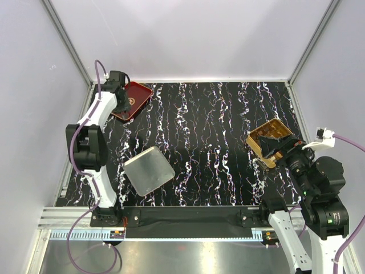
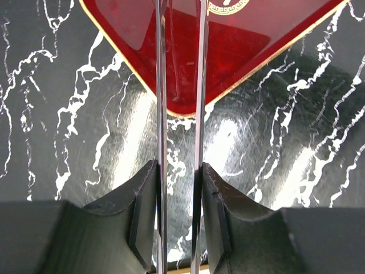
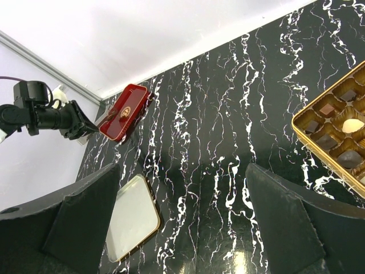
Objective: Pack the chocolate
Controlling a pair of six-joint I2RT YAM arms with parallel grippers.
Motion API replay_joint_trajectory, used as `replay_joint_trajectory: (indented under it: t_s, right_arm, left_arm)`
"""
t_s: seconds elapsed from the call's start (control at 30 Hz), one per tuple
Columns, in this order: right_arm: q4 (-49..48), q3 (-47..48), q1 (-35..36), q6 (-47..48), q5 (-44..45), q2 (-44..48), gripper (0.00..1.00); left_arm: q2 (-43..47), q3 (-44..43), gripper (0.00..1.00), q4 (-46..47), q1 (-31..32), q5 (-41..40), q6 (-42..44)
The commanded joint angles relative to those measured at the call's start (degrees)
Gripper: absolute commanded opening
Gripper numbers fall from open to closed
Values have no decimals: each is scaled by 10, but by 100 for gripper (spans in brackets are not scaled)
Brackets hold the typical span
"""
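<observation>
Over the red tray [image 2: 228, 51], my left gripper [image 2: 178, 171] is narrowed; grasp cannot be told. Right gripper [image 3: 182, 171], spread empty, could jolt chocolates [image 3: 353, 124] from the gold box [image 3: 297, 121].

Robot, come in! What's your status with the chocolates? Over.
Left gripper shut on thin metal strips, at the red tray corner. Right gripper open, empty, beside the gold box. Chocolate pieces in the box's cups. No obstruction seen.

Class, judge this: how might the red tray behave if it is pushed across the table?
The red tray looks flat and glossy, so it would probably slide rather than tip. Its shallow rim suggests that it is stiff and likely light.
</observation>
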State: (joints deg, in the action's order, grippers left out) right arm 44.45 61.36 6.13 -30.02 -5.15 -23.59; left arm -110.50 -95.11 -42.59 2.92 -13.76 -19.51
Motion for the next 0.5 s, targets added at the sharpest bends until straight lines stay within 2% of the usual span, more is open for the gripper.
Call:
replay_joint_trajectory:
  t_s: [0.0,0.3,0.47]
  right_arm:
    - [-10,12,3,-5,2,8,100]
    - [-9,15,3,-9,0,11,100]
    - [-13,17,4,-12,-4,7,100]
  left_arm:
    - [51,11,34,19,-4,7,-4]
    - [79,22,33,14,1,21,1]
    - [106,9,33,10,35,43,-1]
